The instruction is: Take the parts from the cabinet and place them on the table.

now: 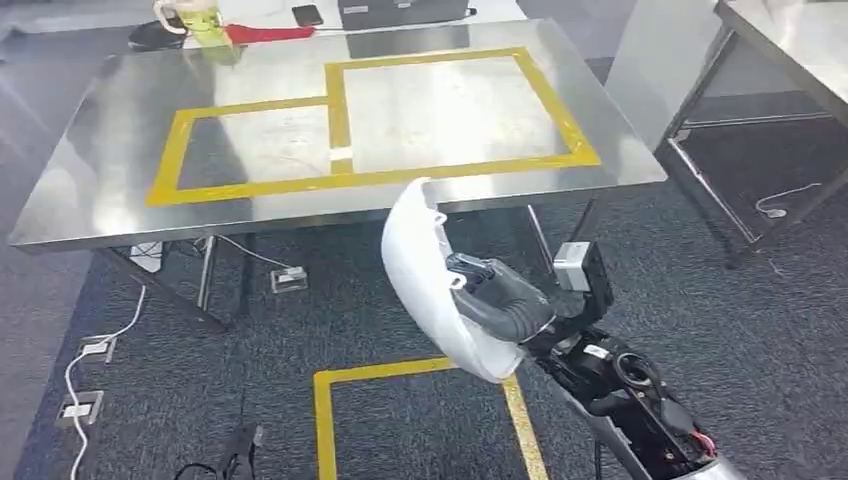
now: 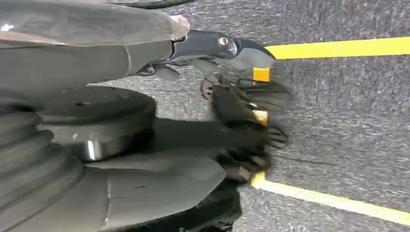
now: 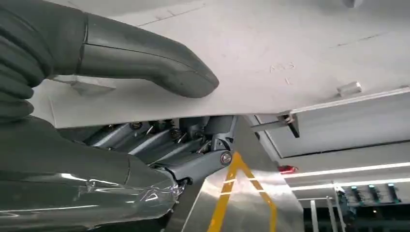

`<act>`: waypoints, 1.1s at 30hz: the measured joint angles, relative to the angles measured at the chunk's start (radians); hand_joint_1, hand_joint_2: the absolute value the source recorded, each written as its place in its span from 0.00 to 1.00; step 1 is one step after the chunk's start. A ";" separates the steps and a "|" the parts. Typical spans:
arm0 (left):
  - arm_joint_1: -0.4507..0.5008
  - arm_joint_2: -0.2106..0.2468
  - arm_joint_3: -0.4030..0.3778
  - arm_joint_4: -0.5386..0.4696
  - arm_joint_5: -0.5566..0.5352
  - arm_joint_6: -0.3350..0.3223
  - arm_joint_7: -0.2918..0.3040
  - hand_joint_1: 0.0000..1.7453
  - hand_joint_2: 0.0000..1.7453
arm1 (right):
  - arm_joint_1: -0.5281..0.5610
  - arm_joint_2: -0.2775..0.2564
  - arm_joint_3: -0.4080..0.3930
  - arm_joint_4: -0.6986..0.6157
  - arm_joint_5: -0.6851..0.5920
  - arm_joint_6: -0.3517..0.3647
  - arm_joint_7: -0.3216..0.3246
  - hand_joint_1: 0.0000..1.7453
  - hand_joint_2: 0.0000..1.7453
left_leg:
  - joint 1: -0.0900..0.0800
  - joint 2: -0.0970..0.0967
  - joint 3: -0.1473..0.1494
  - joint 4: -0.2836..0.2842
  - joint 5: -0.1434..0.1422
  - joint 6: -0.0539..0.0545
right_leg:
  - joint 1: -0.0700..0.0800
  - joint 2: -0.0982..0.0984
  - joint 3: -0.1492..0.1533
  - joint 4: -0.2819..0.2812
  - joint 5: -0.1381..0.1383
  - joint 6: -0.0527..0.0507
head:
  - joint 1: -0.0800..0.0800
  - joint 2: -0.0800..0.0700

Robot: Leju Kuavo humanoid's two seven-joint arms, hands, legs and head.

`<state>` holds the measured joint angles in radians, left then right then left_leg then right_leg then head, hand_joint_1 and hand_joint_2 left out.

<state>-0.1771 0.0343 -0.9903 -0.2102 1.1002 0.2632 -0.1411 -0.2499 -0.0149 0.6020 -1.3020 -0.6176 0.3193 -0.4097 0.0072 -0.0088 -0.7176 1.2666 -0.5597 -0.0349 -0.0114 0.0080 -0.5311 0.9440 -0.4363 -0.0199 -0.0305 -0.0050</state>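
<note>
Right hand [image 1: 500, 300] grips the white curved shell part [image 1: 425, 280] at its lower rim, thumb [image 3: 145, 63] on one face, fingers [image 3: 193, 145] behind; part is in the air just short of the steel table [image 1: 100, 160]. Looks light, stiff, smooth, likely slippery; hold the edge firmly. Left hand [image 2: 232, 116] hangs over carpet; open or closed, cannot tell.
</note>
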 joint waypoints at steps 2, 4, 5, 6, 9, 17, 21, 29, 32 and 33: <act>0.003 0.000 0.000 0.000 0.000 0.000 0.000 0.00 1.00 | 0.000 0.000 0.002 0.002 0.000 0.000 0.000 1.00 1.00 | 0.000 0.000 0.001 -0.062 0.051 0.005 | 0.000 0.003 0.020 0.000 -0.016 0.001 | -0.005 0.000; 0.001 0.002 0.000 0.000 0.000 0.000 0.000 0.00 1.00 | 0.000 0.002 0.003 0.002 0.000 0.001 0.000 1.00 1.00 | -0.002 0.000 0.063 -0.243 0.174 0.017 | 0.001 0.004 0.046 -0.001 -0.034 0.006 | -0.012 0.000; 0.001 0.002 0.000 0.000 0.000 0.000 0.000 0.00 1.00 | 0.000 0.002 0.004 0.002 0.000 0.001 0.000 1.00 1.00 | -0.004 0.002 0.085 -0.313 0.222 0.027 | 0.002 0.003 0.049 -0.002 -0.043 0.009 | -0.014 0.000; 0.000 0.003 0.000 0.000 0.000 0.000 0.000 0.00 1.00 | -0.001 0.002 0.005 0.003 0.000 0.001 0.000 1.00 1.00 | -0.011 0.002 0.089 -0.331 0.174 0.028 | 0.007 0.008 0.055 0.002 -0.050 0.016 | -0.017 0.000; 0.001 0.002 0.000 0.000 0.000 0.000 0.000 0.00 1.00 | -0.003 0.002 0.008 0.004 0.000 0.003 -0.001 1.00 1.00 | -0.008 -0.001 0.102 -0.333 0.184 0.043 | 0.012 0.007 0.071 0.002 -0.058 0.033 | -0.008 0.000; 0.003 0.001 0.000 0.000 0.000 0.001 0.000 0.00 1.00 | -0.001 0.002 0.012 0.011 0.000 0.002 0.000 1.00 1.00 | -0.003 -0.004 0.168 -0.337 0.140 0.060 | 0.005 -0.001 -0.129 0.289 -0.151 0.055 | 0.014 0.000; 0.001 -0.001 0.000 0.000 0.000 0.001 0.001 0.00 1.00 | -0.001 0.002 0.015 0.013 0.000 0.002 -0.001 1.00 1.00 | -0.009 -0.009 0.205 -0.329 0.108 0.045 | 0.013 -0.001 -0.072 0.009 0.026 0.040 | 0.016 0.000; -0.004 0.000 0.000 0.000 0.000 0.001 0.001 0.00 1.00 | -0.006 0.004 0.018 0.013 0.000 0.002 -0.001 1.00 1.00 | -0.001 -0.002 0.074 -0.078 0.003 0.002 | 0.005 -0.001 -0.017 -0.001 0.012 0.000 | 0.008 0.000; 0.003 0.000 0.000 0.000 0.000 0.001 0.002 0.00 1.00 | -0.005 0.004 0.018 0.014 0.000 0.002 0.000 1.00 1.00 | 0.002 0.000 0.007 -0.033 0.011 -0.004 | 0.004 0.002 0.004 -0.001 -0.008 0.001 | 0.000 0.000; 0.002 0.001 0.000 0.000 0.000 0.001 0.002 0.00 1.00 | -0.005 0.004 0.018 0.015 0.000 0.002 0.000 1.00 1.00 | 0.003 0.000 0.027 -0.103 0.063 -0.001 | 0.004 0.003 0.017 -0.001 -0.017 0.004 | -0.004 0.000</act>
<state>-0.1746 0.0351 -0.9903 -0.2102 1.0998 0.2640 -0.1396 -0.2547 -0.0111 0.6195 -1.2867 -0.6176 0.3216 -0.4101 0.0106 -0.0087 -0.6906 1.1632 -0.4965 -0.0357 -0.0075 0.0109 -0.5141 0.9433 -0.4531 -0.0164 -0.0347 -0.0050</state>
